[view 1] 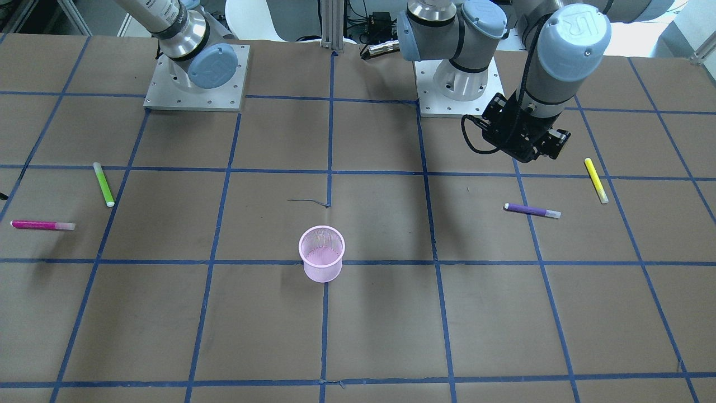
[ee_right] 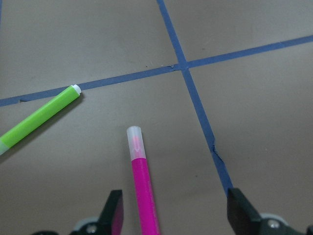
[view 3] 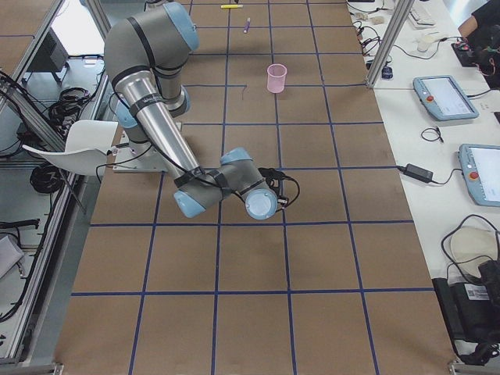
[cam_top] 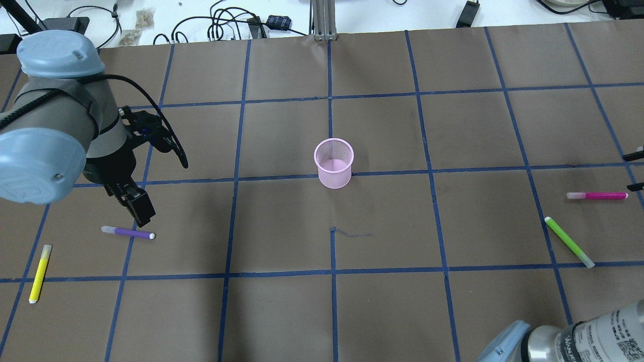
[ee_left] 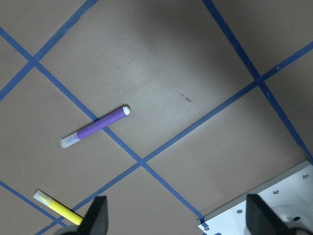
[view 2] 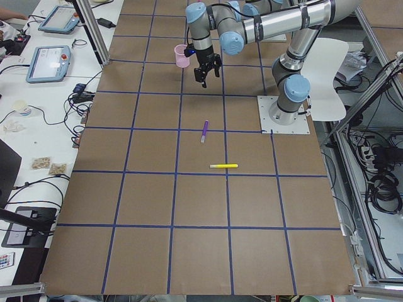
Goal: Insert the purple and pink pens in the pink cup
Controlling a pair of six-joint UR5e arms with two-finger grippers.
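Two grippers hang above opposite ends of the table (cam_top: 282,311), both with fingers spread and nothing held.

Farthest left, the yellow pen (cam_top: 39,274) lies out beyond the left gripper (cam_top: 137,207) on its outer side. In the wrist view most of its length shows, close by one finger.

The purple pen (cam_top: 128,233) lies flat well below the fingertips, under neither finger. In the wrist view it sits ahead of the open jaws and off to one side, crossing a blue tape line (ee_left: 122,144). Apart from that tape, bare paper surrounds the pen along its whole length. On the other side of the jaws, the corner of the arm's base plate (ee_left: 288,196) shows close to the second finger.

Well away from the left gripper toward the middle, the pink cup (cam_top: 333,163) stands upright on a tape line. Its rim faces up and open paper rings it.

Further right, the green pen (cam_top: 568,242) lies slantwise, near the right gripper (cam_top: 635,171) and on its robot side.

The pink pen (cam_top: 597,195) lies flat, one end reaching in between the parted fingers in the wrist view. It sits closer to one finger than the other, with its clear cap pointing away from the gripper. The green pen's white tip lies near that cap but apart from it. A tape crossing lies just ahead.
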